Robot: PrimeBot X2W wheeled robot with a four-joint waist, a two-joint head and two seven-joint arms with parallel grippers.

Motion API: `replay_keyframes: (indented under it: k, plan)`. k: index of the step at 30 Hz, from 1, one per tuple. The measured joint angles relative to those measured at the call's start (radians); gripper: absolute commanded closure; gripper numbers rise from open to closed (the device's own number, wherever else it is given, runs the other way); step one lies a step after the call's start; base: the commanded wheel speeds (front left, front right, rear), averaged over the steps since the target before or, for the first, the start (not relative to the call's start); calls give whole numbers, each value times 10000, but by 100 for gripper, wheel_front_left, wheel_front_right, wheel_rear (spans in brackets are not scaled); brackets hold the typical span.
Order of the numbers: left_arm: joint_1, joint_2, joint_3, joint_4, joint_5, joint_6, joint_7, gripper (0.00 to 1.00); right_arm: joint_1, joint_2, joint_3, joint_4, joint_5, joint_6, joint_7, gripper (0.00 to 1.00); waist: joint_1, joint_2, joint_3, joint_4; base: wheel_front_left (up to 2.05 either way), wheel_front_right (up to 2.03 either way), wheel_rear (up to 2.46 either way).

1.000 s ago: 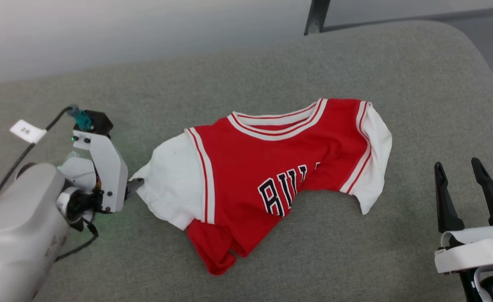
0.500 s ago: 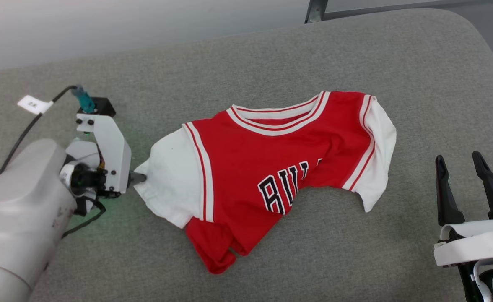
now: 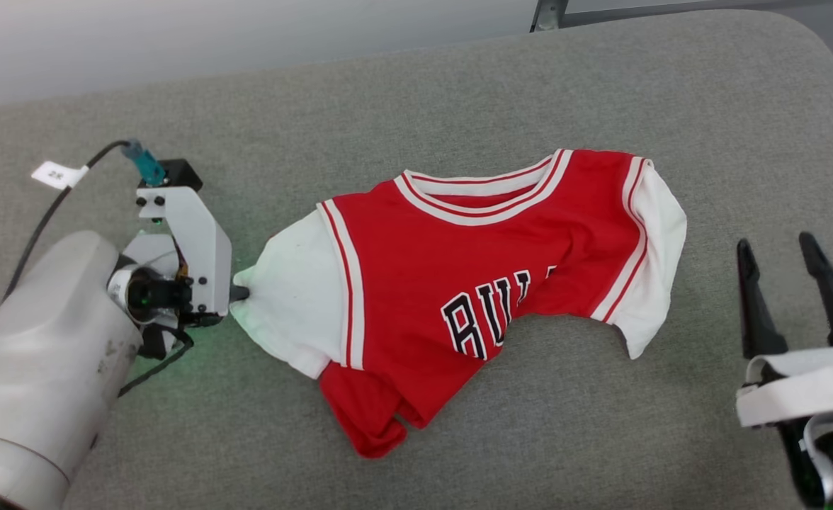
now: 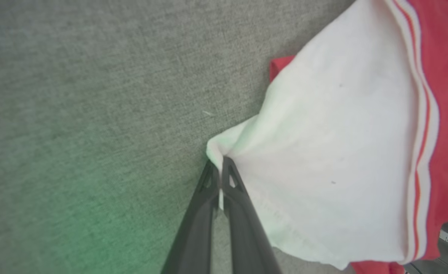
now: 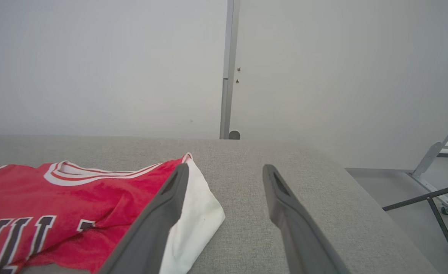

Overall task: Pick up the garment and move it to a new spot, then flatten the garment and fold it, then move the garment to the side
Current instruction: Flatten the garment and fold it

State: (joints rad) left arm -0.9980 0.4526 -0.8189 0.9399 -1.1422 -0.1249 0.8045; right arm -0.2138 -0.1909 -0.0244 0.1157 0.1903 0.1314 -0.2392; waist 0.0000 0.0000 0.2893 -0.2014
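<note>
Grey fabric covers the tabletop, whose far right corner is rounded, and a pale wall with one upright metal post stands behind its far edge.

One garment lies around the middle of the tabletop. It is a red jersey with two white short sleeves and red-and-white striped trim at the collar and armholes. Its collar points toward the far edge. Its red lower part is bunched and folded toward the near edge, so only part of the black lettering can be read.

Two hands are in view, each with two dark fingers. The left hand lies low on the side toward the left edge. Its fingers are pressed together on the tip of the garment's sleeve on that side. In the left wrist view a small peak of white cloth is gathered between the fingertips of that hand.

The right hand is near the right edge on the near side, fingers spread wide and holding nothing. It is apart from the other white sleeve, which lies just to its left.

One cable with one white tag runs along the left arm.
</note>
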Motion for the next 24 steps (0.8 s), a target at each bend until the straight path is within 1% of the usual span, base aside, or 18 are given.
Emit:
replay_keyframes:
  k: [3,6,8,13,15,17,19,22,24]
  plan:
    - [-56,31,-132,-71,63,-29,-56,100,-264,-276,75,19,280,0,393,0,1,0,6,73,0,0,0]
    - [-77,100,-244,-245,109,-50,-121,100,-546,-677,380,230,690,0,1264,0,0,0,7,181,0,0,0]
    - [-81,84,-274,-309,88,-59,-196,100,-858,-978,570,428,1256,-4,2119,0,0,0,5,277,0,0,0]
    - [-86,-102,-410,-548,50,-59,-387,100,-1669,-2167,1388,1028,2405,0,4268,0,0,0,21,595,0,0,0]
    - [-84,-188,-466,-627,-17,-59,-414,100,-2001,-2596,1613,1287,2882,0,5012,0,0,0,40,741,0,0,0]
    - [-85,-286,-550,-742,-23,-59,-474,100,-2308,-3003,1975,1503,3122,0,5641,0,0,0,65,893,0,0,0]
    - [-86,-372,-608,-840,-75,-59,-539,100,-2548,-3252,2257,1687,3588,-2,6144,0,0,0,95,1045,0,0,0]
    - [-114,-479,-738,-963,-98,-59,-640,100,-2881,-3595,2652,2021,3814,0,6698,0,0,0,150,1264,0,0,0]
    - [-157,-546,-815,-1066,-171,-59,-688,100,-3043,-3783,2888,2253,3927,0,6884,0,0,0,197,1399,0,0,0]
